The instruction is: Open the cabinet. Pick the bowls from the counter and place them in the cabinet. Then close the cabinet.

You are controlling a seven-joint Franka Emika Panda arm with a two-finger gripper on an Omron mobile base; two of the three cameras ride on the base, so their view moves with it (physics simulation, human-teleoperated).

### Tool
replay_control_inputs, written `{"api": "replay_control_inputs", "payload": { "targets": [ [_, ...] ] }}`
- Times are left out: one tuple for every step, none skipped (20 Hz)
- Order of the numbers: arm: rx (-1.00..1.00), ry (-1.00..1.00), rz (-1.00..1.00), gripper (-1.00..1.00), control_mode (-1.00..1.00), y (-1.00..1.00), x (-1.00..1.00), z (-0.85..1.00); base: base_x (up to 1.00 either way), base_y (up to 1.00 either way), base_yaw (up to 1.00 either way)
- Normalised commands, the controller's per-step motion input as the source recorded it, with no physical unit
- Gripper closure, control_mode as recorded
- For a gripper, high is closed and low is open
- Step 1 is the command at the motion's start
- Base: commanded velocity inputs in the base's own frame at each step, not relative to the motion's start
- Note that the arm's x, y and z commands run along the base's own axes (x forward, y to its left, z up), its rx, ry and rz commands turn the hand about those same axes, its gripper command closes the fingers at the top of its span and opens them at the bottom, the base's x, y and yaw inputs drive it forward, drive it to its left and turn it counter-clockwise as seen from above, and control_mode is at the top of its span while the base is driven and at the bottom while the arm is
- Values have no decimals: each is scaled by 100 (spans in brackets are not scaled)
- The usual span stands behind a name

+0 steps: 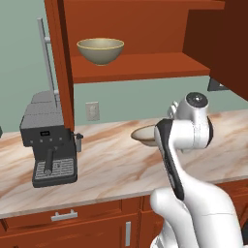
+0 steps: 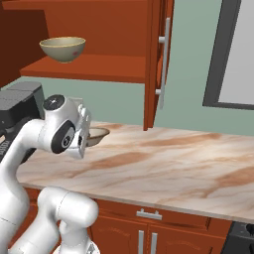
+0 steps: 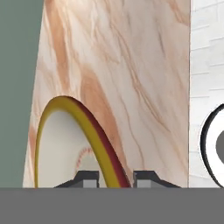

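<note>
With the cabinet (image 1: 145, 68) open and the deep bowl (image 1: 100, 50) shelved, the gripper (image 3: 115, 178) pinches the rim of the shallow bowl (image 3: 65, 144) above the counter (image 2: 163, 163), one finger inside, one outside. Rigid, glazed ceramic likely slips and chips; a rim hold suits it. Open room lies at 12 o'clock toward the shelf; the coffee machine (image 1: 48, 140) stands at 9 o'clock.

Left base view: looked forward and down from behind-left over the long beige-pink marble-patterned counter (image 1: 106, 169).
Right base view: same counter, from behind-right.
Hand view: sat close above it.
</note>
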Motion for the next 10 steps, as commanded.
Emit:
{"api": "replay_control_inputs", "payload": {
  "targets": [
    [-17,-1,-16,100,-100,-24,-41,53,0,0,0],
    [-13,-10,-11,100,-100,-26,-44,59,0,0,0],
    [-10,-15,-7,100,-100,-22,-46,61,0,0,0],
    [-3,-16,0,100,-100,-18,-44,56,0,0,0],
    [0,-13,0,100,-100,-15,-49,63,0,0,0],
    [0,-11,0,100,-100,-19,-60,62,0,0,0],
    [0,-5,0,100,-100,-16,-61,61,0,0,0],
    [0,-4,0,100,-100,-15,-57,59,0,0,0],
    [0,-6,0,100,-100,-11,-58,60,0,0,0],
    [0,-7,0,100,-100,-10,-54,59,0,0,0]
  ]
}}
